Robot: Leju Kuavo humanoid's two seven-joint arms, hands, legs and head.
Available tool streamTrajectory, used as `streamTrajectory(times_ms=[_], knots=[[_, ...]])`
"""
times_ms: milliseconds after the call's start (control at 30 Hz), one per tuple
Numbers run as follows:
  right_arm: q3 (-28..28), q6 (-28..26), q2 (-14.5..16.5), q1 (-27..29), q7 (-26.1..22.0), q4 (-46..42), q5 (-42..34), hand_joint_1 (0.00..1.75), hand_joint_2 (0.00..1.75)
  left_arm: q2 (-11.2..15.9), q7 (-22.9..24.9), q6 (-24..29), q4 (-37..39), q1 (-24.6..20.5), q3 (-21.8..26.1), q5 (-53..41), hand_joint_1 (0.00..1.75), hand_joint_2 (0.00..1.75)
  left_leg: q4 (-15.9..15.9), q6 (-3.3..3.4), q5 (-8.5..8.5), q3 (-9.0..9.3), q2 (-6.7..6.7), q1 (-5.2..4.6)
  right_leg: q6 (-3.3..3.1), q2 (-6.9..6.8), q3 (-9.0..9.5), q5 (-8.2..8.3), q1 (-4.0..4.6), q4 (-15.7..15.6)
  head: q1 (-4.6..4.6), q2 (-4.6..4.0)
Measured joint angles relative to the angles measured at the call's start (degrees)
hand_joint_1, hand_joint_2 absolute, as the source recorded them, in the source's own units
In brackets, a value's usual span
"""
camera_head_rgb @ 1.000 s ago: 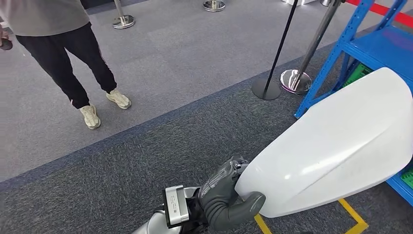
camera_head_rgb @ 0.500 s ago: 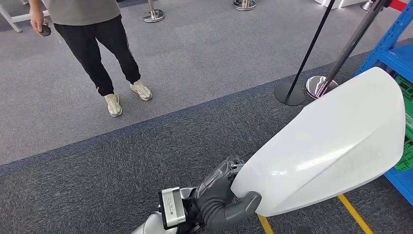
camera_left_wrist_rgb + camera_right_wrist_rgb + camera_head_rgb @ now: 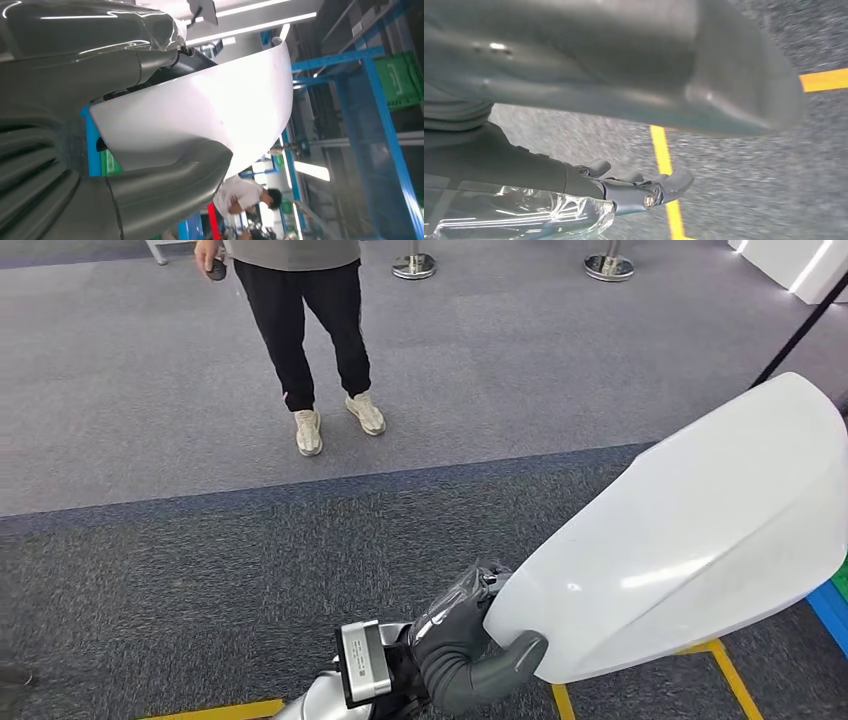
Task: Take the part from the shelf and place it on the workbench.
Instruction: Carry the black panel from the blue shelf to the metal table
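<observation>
**Part in the left hand, workbench not yet in sight**

I had the part (image 3: pixel 690 540) off the shelf and carried in the left hand (image 3: pixel 462 650), low in the head frame, right of centre. The hand gripped it at its near, lower-left end: the thick thumb lay across the front face and the darker fingers wrapped behind the edge, as the left wrist view confirmed, with the part (image 3: pixel 200 110) wedged between thumb and fingers.

From that grip the part ran up and to the right across the frame, its long axis slanting from the lower centre to the upper right edge, so almost all of it hung beyond the hand. It was a smooth, glossy white shell, broad and gently curved, with a soft crease along its length and a rounded far end. I judged it light but awkward, held at one end only.

The right hand (image 3: pixel 634 190) hung over dark carpet (image 3: pixel 744 165) with yellow tape (image 3: pixel 664 160); it held nothing, its fingers loosely apart.

A person (image 3: pixel 300 330) stood at the upper left of centre on the grey floor (image 3: pixel 120 390). I saw no workbench, so I judged that finding it came first.
</observation>
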Motion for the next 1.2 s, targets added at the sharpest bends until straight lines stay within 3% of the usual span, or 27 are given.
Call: streamTrajectory(times_ms=[67,133,167,233,300,367,400,433,500,567,667,733,800,833,867,900,933,967,1033,1100,1167,1200], knots=[[0.03,0.09,0.04,-0.04,0.01,0.00,0.06,0.00,0.00,-0.01,0.05,0.00,0.00,0.00,0.01,-0.02,1.75,1.75,0.48,-0.60,-0.22,-0.44,-1.31,0.06,-0.14,1.57,1.68,1.02,-0.05,-3.91,0.07,0.01],[0.01,0.23,0.12,-0.12,0.02,-0.01,0.12,0.00,0.00,0.08,0.13,0.00,0.00,0.03,0.03,-0.04,1.75,1.75,0.36,-1.10,-0.06,-0.79,-2.39,0.19,-0.73,0.91,1.90,0.96,0.12,-4.03,-0.05,0.01],[-0.02,0.31,0.14,-0.21,0.02,-0.04,0.16,0.00,0.00,0.16,0.16,0.00,-0.01,0.03,0.05,-0.05,1.75,1.75,0.54,-1.34,-0.22,-1.03,-2.07,0.18,-1.09,0.36,2.02,1.04,0.11,-4.10,-0.18,0.00],[-0.05,0.36,0.21,-0.33,0.01,-0.09,0.19,0.00,0.00,0.26,0.23,-0.03,-0.02,-0.02,0.05,-0.11,1.75,1.75,3.67,-1.82,-2.09,-2.70,0.87,0.08,-1.78,-0.87,2.17,1.11,0.04,-4.28,-0.89,0.00],[-0.09,0.37,0.22,-0.15,0.00,-0.11,0.19,0.00,0.00,0.27,0.31,-0.07,-0.02,-0.04,0.03,-0.20,1.75,1.75,11.21,-2.17,-5.63,-6.54,4.38,0.13,-2.20,-2.31,2.22,0.97,0.30,-4.30,-1.63,0.00],[-0.16,0.38,0.19,0.01,0.00,-0.11,0.17,0.00,0.00,0.36,0.42,-0.11,-0.01,0.02,0.02,-0.33,1.75,1.75,17.16,-2.27,-7.36,-9.77,5.30,0.26,-2.34,-3.94,2.24,0.83,0.49,-4.29,-1.79,0.00],[-0.20,0.38,0.17,-0.02,0.00,-0.11,0.16,0.00,0.00,0.42,0.47,-0.14,0.00,0.04,0.02,-0.38,1.75,1.75,17.02,-2.22,-6.64,-9.80,5.39,0.28,-2.34,-4.70,2.29,0.76,0.53,-4.29,-1.86,0.00],[-0.22,0.38,0.19,-0.09,0.00,-0.11,0.14,0.00,0.00,0.44,0.52,-0.20,0.00,0.05,0.02,-0.42,1.75,1.75,14.34,-2.10,-4.98,-8.47,5.65,0.24,-2.30,-5.38,2.41,0.66,0.55,-4.29,-1.92,0.00],[-0.22,0.38,0.30,-0.20,0.00,-0.11,0.09,0.00,0.00,0.35,0.58,-0.32,-0.01,0.00,0.02,-0.43,1.75,1.75,5.68,-1.62,-1.48,-3.78,7.76,-0.19,-2.02,-6.54,2.79,0.38,0.64,-4.29,-2.08,0.00],[-0.23,0.41,0.40,-0.22,0.00,-0.11,0.05,0.00,0.00,0.17,0.64,-0.48,-0.02,-0.09,0.02,-0.47,1.75,1.75,0.70,-1.08,-0.32,-1.09,9.48,-0.80,-1.57,-7.49,3.12,0.07,0.72,-4.33,-2.13,0.00],[-0.26,0.49,0.62,-0.35,0.00,-0.12,0.05,0.00,0.00,0.08,0.72,-0.64,-0.04,-0.12,0.05,-0.53,1.75,1.75,-0.14,-0.26,-0.25,-0.66,8.06,-1.00,-0.65,-8.51,3.82,-0.30,0.53,-4.61,-2.20,0.00],[-0.24,0.57,0.83,-0.47,0.00,-0.12,0.07,0.00,0.00,-0.12,0.78,-0.72,-0.07,-0.18,0.07,-0.54,1.75,1.75,-0.74,0.35,0.16,0.03,6.80,-0.54,-0.14,-6.27,3.18,-1.77,0.41,-2.50,-2.04,0.00],[-0.26,0.63,0.78,-0.29,0.00,-0.12,0.07,0.00,0.00,-0.32,0.80,-0.81,-0.06,-0.22,0.07,-0.55,1.75,1.75,-0.88,0.71,0.31,0.31,5.43,-0.27,0.15,-3.26,-0.23,-5.05,0.38,4.48,-1.38,0.00],[-0.31,0.63,0.68,-0.12,0.01,-0.12,0.08,0.00,0.00,-0.34,0.83,-0.84,-0.03,-0.17,0.07,-0.56,1.75,1.75,-0.87,0.77,0.30,0.31,4.59,-0.26,0.26,-2.67,-2.42,-6.47,0.40,8.56,-1.04,0.00],[-0.35,0.64,0.58,0.02,0.01,-0.12,0.09,0.00,0.00,-0.33,0.85,-0.87,0.02,-0.11,0.07,-0.56,1.75,1.75,-0.85,0.81,0.29,0.33,3.70,-0.25,0.33,-2.45,-4.13,-7.01,0.39,11.39,-0.80,0.00],[-0.38,0.64,0.54,0.10,0.02,-0.13,0.11,0.00,0.00,-0.31,0.87,-0.92,0.07,-0.07,0.07,-0.57,1.75,1.75,-0.81,0.78,0.26,0.39,2.78,-0.19,0.35,-2.37,-4.84,-6.35,0.36,11.99,-0.63,0.00],[-0.40,0.63,0.51,0.10,0.02,-0.13,0.14,0.00,0.00,-0.29,0.88,-0.96,0.11,-0.05,0.07,-0.57,1.75,1.75,-0.73,0.68,0.20,0.48,1.90,-0.09,0.35,-2.24,-4.38,-4.59,0.31,10.09,-0.53,0.00],[-0.42,0.63,0.49,0.06,0.02,-0.13,0.16,0.00,0.00,-0.30,0.88,-1.02,0.13,-0.06,0.07,-0.57,1.75,1.75,-0.55,0.48,0.06,0.57,1.03,0.06,0.40,-1.81,-2.91,-2.17,0.19,6.22,-0.44,0.00],[-0.44,0.62,0.49,-0.02,0.02,-0.12,0.19,0.00,0.00,-0.31,0.91,-1.09,0.15,-0.08,0.06,-0.57,1.75,1.75,0.15,-0.17,-0.36,0.29,-0.54,0.22,0.59,0.92,0.21,0.93,-0.24,-1.19,-0.20,0.01],[-0.48,0.62,0.52,-0.03,0.06,-0.10,0.22,0.00,0.00,-0.31,0.97,-1.11,0.16,-0.12,0.07,-0.60,1.75,1.75,0.56,-0.88,-0.46,-0.34,-1.85,0.35,0.34,2.72,1.34,1.25,-0.33,-3.76,-0.09,0.01],[-0.59,0.62,0.60,-0.10,0.10,-0.09,0.33,0.00,0.00,-0.24,1.00,-1.11,0.15,-0.14,0.10,-0.63,1.75,1.75,0.50,-1.44,-0.31,-0.77,-2.76,0.58,-0.46,1.64,1.48,1.39,-0.17,-3.98,-0.21,0.01],[-0.67,0.62,0.60,-0.18,0.10,-0.10,0.39,0.00,0.00,-0.19,1.01,-1.11,0.15,-0.16,0.14,-0.63,1.75,1.75,1.01,-1.70,-0.63,-1.13,-2.01,0.54,-0.89,1.00,1.62,1.45,-0.18,-4.12,-0.38,0.01]])
